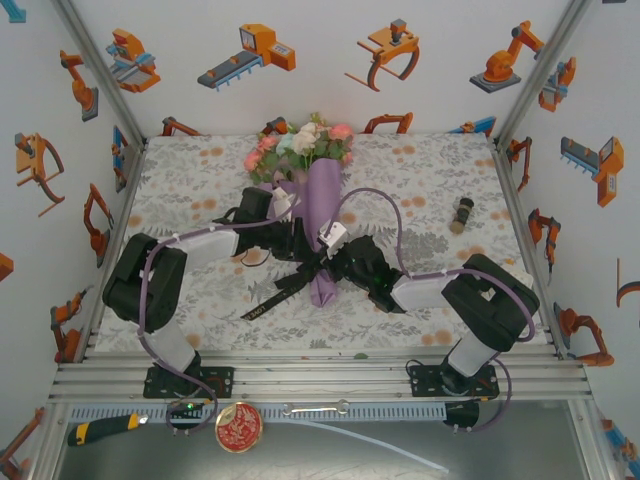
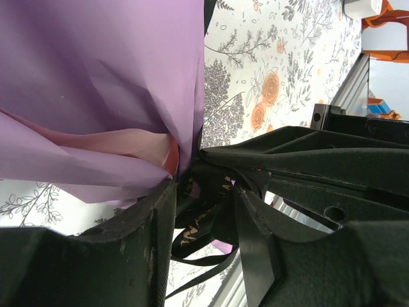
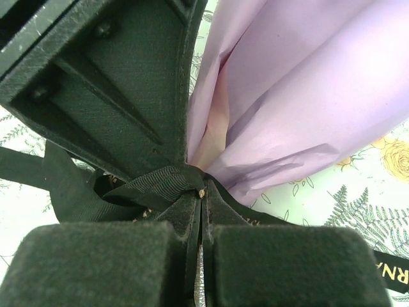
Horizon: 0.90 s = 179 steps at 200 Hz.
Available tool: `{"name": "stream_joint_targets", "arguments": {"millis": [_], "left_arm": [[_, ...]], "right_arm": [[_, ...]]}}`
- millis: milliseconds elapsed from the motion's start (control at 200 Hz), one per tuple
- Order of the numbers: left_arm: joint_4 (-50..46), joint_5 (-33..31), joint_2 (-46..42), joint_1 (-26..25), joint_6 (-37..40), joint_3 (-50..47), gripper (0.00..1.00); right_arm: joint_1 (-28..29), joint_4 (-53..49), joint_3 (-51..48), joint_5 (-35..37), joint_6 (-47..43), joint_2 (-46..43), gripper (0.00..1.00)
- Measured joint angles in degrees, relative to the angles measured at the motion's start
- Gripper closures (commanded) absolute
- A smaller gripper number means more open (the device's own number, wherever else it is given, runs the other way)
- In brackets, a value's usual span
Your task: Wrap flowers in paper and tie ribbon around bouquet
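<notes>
- Noted the ribbon (image 1: 272,300) with one loose tail running toward the near edge of the desk (image 1: 200,190), left of centre; another running out past the right hand; remainder bunched at the narrow end of the paper (image 3: 307,96).
- Found the right hand (image 3: 201,195) pinched fully closed on a fold of ribbon, tips right against that narrow end.
- Found the left hand (image 2: 204,211) on the other side of the cone, jaws partly apart, black loops lying in the gap; clamped on nothing, as far as can be told.
- Cannot tell whether the tie is cinched: hidden under both hands.
- Risk, judged: only one side gripped, so a pull from the right may slide or swing the light bouquet (image 1: 320,195) across the desk instead of tightening anything.
- Risk, judged: loops sitting between the left fingers may snag on withdrawal and drag the tie slack.
- Risk, judged: thin sheet already creased at the neck, pink inner face showing; a hard tug may tear it or let the wrap spring open.
- Container check: paper cone lying flat mid-desk, narrow end toward the near edge, mouth toward the far edge. Holds the stems; the flowers (image 1: 300,145) stick out of the mouth, heads close to the far edge.
- Small dark upright item (image 1: 464,214) toward the right edge, well apart; unable to say whether a container, or what it holds.
</notes>
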Motion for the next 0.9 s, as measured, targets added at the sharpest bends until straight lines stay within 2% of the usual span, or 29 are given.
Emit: {"name": "stream_joint_targets", "arguments": {"millis": [85, 360, 416, 526, 606, 896], "left_arm": [[0.35, 0.87, 0.83, -0.11, -0.52, 0.00, 0.65], [1.38, 1.29, 2.12, -0.70, -1.88, 0.00, 0.95], [1.36, 1.25, 2.12, -0.70, -2.05, 0.00, 1.00], [1.49, 0.94, 2.05, -0.52, -2.16, -0.04, 1.00], [1.40, 0.24, 1.75, -0.28, -2.16, -0.39, 1.00], [2.84, -2.99, -0.28, 0.42, -2.19, -0.63, 1.00]], "right_arm": [[-0.02, 0.00, 0.00, -0.07, 0.00, 0.00, 1.00], [0.00, -0.13, 0.02, -0.48, 0.00, 0.00, 1.00], [0.00, -0.15, 0.00, -0.44, 0.02, 0.00, 0.92], [0.00, -0.13, -0.20, -0.11, -0.28, -0.15, 0.75], [-0.02, -0.13, -1.51, 0.37, -0.79, -1.33, 0.68], [0.55, -0.72, -7.41, -1.51, -0.85, -6.54, 0.65]]}}
